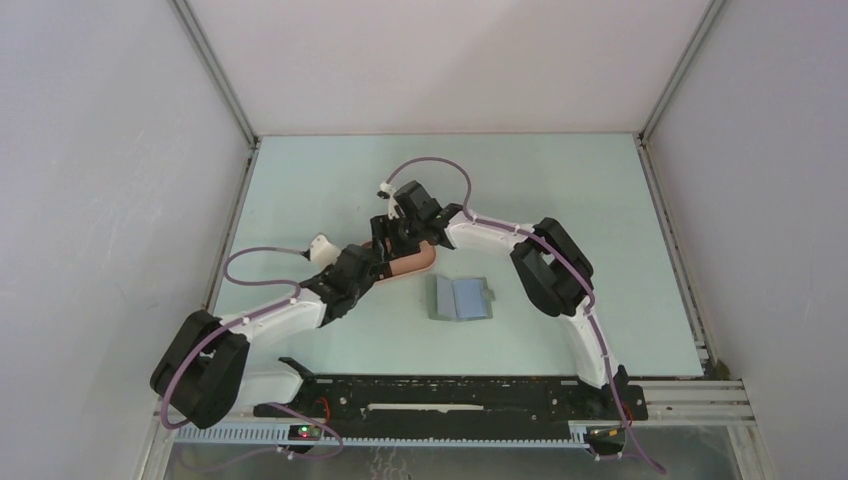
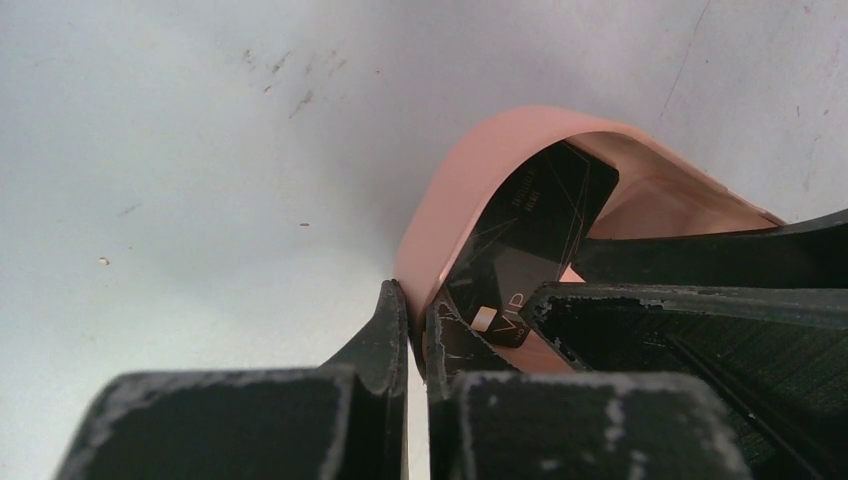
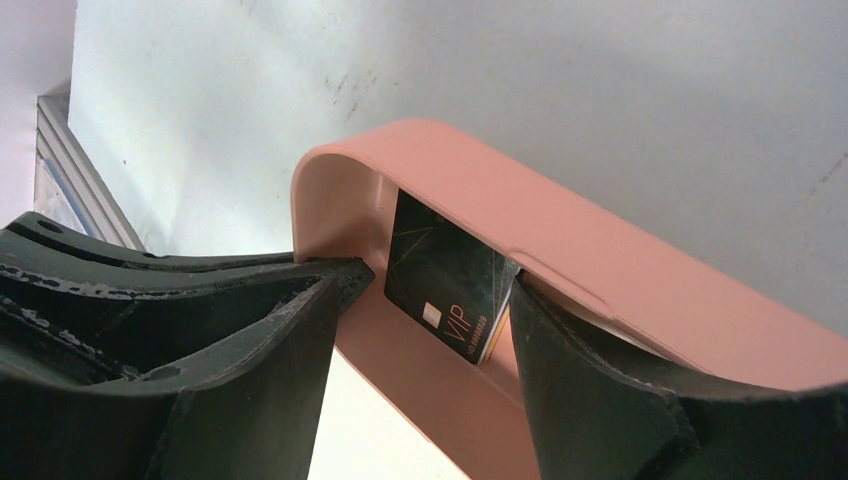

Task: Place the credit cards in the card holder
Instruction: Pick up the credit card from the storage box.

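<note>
The credit cards lie flat inside a pink tray [image 1: 414, 264]. A black VIP card [image 3: 440, 270] [image 2: 520, 250] lies flat on the tray's floor, and the yellowish edge of another card [image 3: 497, 346] shows beside it. My left gripper [image 2: 415, 310] [image 1: 372, 264] is shut on the tray's end wall [image 2: 480, 170], one finger outside and one inside. My right gripper [image 3: 432, 285] [image 1: 405, 240] is open. Both its fingers [image 3: 300, 330] are at the tray's opening, one on each side of the cards. The card holder [image 1: 462, 298] lies open and flat to the right of the tray, with no card visible in it.
Both arms crowd over the tray [image 3: 600, 260] at the table's middle left. White walls [image 1: 120, 200] and metal rails enclose the pale green table [image 1: 560, 190]. A black base bar [image 1: 450, 395] runs along the near edge.
</note>
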Controlling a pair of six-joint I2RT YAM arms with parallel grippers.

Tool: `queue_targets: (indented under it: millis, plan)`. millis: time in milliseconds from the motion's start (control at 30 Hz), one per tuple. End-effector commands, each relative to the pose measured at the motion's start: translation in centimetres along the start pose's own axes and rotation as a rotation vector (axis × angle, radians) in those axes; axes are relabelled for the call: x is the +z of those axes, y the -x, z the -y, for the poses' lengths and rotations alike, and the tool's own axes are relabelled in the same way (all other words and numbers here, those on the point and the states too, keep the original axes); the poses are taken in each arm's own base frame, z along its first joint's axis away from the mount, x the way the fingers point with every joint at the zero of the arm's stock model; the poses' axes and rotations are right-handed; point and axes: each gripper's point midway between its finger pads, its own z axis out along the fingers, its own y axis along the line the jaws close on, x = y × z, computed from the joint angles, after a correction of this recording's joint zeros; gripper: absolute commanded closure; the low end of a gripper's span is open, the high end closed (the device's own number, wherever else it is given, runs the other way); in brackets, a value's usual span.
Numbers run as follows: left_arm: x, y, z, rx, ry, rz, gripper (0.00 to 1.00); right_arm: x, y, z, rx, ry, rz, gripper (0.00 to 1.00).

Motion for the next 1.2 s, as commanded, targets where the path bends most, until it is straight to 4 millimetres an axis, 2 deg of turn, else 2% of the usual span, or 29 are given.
queue_targets:
  millis: [0,333,633,767,967,1167]
  plan:
    - [-2.0,0.3,6.9,-0.109,-0.239,-0.028,1.00,1.9,-0.6,1.8,0.002,-0.048,-0.020,0.27]
    - [-2.0,0.0,7.1,-0.093,-0.253,-0.043,1.00,2.5,-0.7,0.6,0.014,0.014,-0.046,0.27]
    - [-1.4,-0.4,6.3,-0.085,-0.223,-0.043,1.00,1.7,-0.1,-0.5,0.045,0.102,-0.046,0.27]
    - [-1.3,-0.5,6.3,-0.076,-0.216,-0.044,1.00,1.6,0.2,0.0,0.069,0.106,-0.040,0.27]
    - [-1.2,-0.5,5.9,-0.064,-0.194,-0.043,1.00,2.1,0.4,2.1,0.060,0.001,-0.032,0.29]
    - [-1.0,-0.6,5.7,-0.060,-0.178,-0.043,0.99,2.8,0.0,2.1,0.069,0.019,-0.056,0.29]
